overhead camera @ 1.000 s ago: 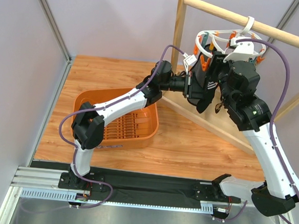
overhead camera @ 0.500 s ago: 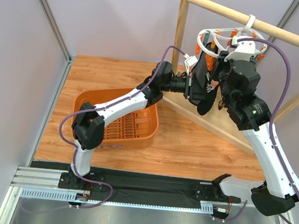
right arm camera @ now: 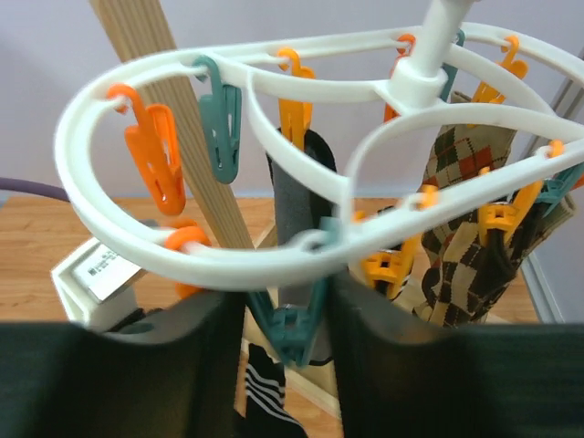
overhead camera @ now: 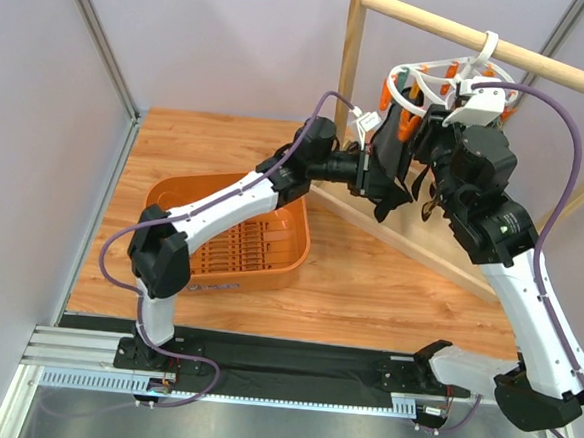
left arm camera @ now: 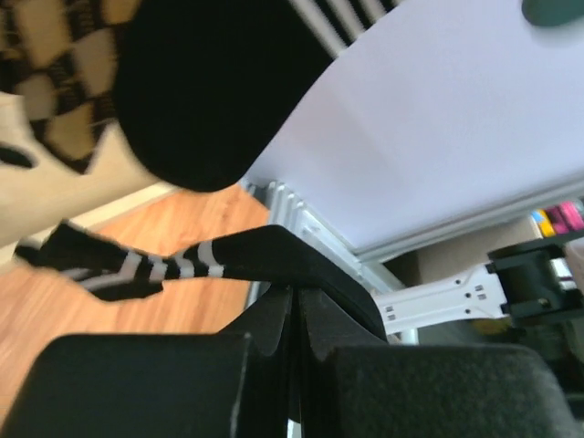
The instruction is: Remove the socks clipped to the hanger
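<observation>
The white ring hanger (overhead camera: pixel 435 71) hangs by its hook from the wooden rail. In the right wrist view its ring (right arm camera: pixel 228 266) carries orange and teal clips. A teal clip (right arm camera: pixel 294 321) sits squeezed between the pads of my right gripper (right arm camera: pixel 290 351), and no sock hangs at it. A brown argyle sock (right arm camera: pixel 467 224) hangs on the right. My left gripper (left arm camera: pixel 294 306) is shut on a black white-striped sock (left arm camera: pixel 160 266) just below the hanger. From the top, the left gripper (overhead camera: pixel 377 178) holds this black sock (overhead camera: pixel 392 194) beside the right gripper (overhead camera: pixel 431 123).
An orange basket (overhead camera: pixel 171 197) stands on the wooden table at the left, under the left arm. The wooden rail (overhead camera: pixel 543 64) and its post (overhead camera: pixel 350 58) frame the hanger, and a diagonal wooden brace (overhead camera: pixel 420 250) runs along the table below.
The left gripper has moved only slightly, keeping the held black sock under the hanger. The right gripper has risen slightly toward the ring.
</observation>
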Robot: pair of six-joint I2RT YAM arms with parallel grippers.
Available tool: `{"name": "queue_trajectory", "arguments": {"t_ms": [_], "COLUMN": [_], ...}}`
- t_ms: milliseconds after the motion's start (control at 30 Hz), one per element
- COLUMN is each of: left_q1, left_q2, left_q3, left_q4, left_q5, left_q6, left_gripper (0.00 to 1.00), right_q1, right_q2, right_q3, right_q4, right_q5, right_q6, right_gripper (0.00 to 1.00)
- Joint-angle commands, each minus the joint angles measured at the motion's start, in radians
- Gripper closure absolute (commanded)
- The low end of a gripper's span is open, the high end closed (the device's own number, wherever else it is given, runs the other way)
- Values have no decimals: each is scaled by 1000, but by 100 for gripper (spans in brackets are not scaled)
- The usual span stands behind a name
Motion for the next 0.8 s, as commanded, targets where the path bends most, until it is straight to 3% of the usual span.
{"name": "queue_trajectory", "arguments": {"t_ms": [0, 133, 267, 333, 467, 600, 633, 700, 767], "left_q1": [36, 129, 183, 224, 292, 311, 311, 311, 311], "left_q2": [-158, -317, -471, -555, -638, -621, -620, -618, -626], "left_q3": [38, -11, -127, -224, -383, -461, -470, -485, -481], "left_q4": [-301, -574, -824, -863, -877, -906, -912, -933, -956], "left_q5": [-123, -241, -466, -511, -506, -558, -577, -646, -696], "left_q6": [170, 282, 428, 440, 434, 431, 431, 429, 438], "left_gripper": [100, 100, 100, 100, 100, 98, 76, 48, 41], "right_q1": [3, 4, 4, 4, 4, 4, 4, 4, 4], "right_q2": [-36, -93, -192, -270, -370, -417, -421, -432, -437], "right_q3": [-4, -40, -167, -318, -411, -432, -435, -445, -490], "right_q4": [-12, -87, -129, -112, -94, -111, -118, -120, -108], "right_q5": [-37, -87, -178, -210, -218, -198, -193, -176, -132], "right_q6": [44, 78, 144, 208, 233, 224, 213, 207, 198], "right_gripper": [55, 32, 9, 7, 8, 10, 10, 9, 9]}}
